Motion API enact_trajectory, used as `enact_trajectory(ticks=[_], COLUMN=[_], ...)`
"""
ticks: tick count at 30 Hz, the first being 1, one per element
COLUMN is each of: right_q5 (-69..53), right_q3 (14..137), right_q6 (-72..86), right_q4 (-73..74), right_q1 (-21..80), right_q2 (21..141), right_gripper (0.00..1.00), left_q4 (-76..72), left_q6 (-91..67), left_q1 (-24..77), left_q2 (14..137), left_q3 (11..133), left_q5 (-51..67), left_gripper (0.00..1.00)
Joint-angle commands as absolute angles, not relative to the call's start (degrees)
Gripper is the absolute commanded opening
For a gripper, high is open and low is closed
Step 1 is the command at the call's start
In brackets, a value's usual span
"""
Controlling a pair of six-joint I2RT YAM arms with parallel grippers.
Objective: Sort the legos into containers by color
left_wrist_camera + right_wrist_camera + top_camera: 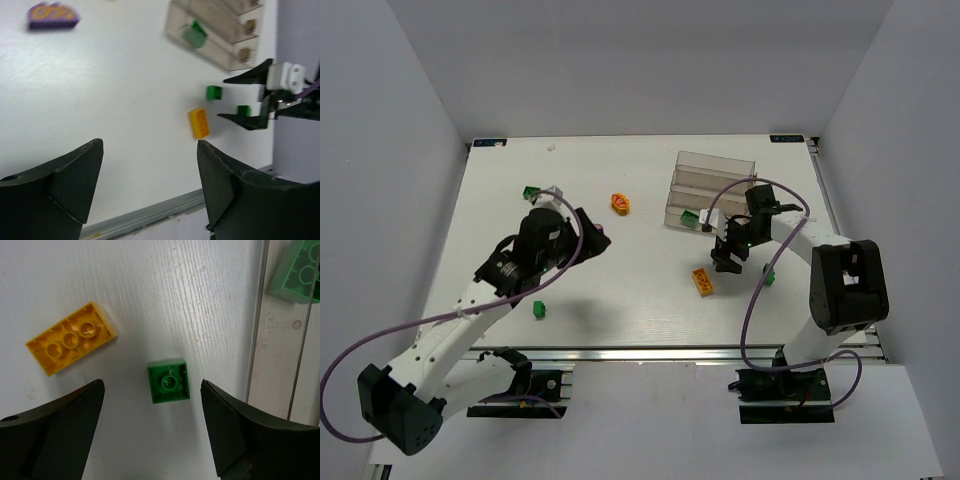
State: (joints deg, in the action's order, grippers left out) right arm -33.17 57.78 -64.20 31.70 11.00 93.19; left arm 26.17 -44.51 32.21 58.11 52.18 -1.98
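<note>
Underside tubes on yellow brick (70, 345) show clearly only from right wrist.

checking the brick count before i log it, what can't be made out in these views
Top view: the loose green brick under the right gripper is hidden by that gripper.
Right wrist view: the stored green brick inside the containers is cut off by the top right corner.
Left wrist view: the purple piece is blurred, its studs unreadable; the containers' upper tiers run off the top edge.
</note>
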Motion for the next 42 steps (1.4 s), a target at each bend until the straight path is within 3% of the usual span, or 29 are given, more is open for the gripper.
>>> enact_trajectory(ticks=[1,9,19,21,23,28,34,38,42], right_q5=[-31.3,-28.83,-29.0,-29.26,-30.14,-37.16,-44.03,-33.02,-23.92], right_q3=[60.91,64.42,65.74,65.48,66.09,71.79,83.57,84.29,86.48], right_q6=[-69.87,-67.59,-67.94,-67.85,-68.46,-66.28,-44.77,-26.14,-20.22], right_q4=[32.78,31.03,32.08,32.08,32.78,40.32,37.73,25.89,23.29], right_q1=[10.9,11.42,12.48,12.74,12.83,12.66,12.57,12.57,12.74], right_q2=[95.62,101.6,105.29,105.38,104.86,100.91,99.05,99.58,102.74], right_gripper=[0.83,0.81,0.6,0.49,0.31,0.05,0.0,0.0,0.01], left_q4=[34.25,44.73,58.18,60.46,61.61,65.82,67.24,67.06,66.36], left_q6=[-47.81,-52.12,-59.76,-61.96,-63.45,-66.71,-66.97,-66.97,-66.97], left_q1=[31.82,31.82,31.82,31.82,31.82,31.82,31.82,31.82,31.82], left_q2=[52.13,41.24,38.94,39.11,39.29,41.3,46.84,49.04,49.83], left_q3=[50.1,47.82,46.58,46.06,45.36,44.82,44.73,45.09,45.09], left_q5=[-8.69,-15.55,-23.72,-25.13,-25.92,-28.03,-29.71,-29.97,-29.62], left_gripper=[0.85,0.86,0.87,0.88,0.88,0.9,0.91,0.91,0.92])
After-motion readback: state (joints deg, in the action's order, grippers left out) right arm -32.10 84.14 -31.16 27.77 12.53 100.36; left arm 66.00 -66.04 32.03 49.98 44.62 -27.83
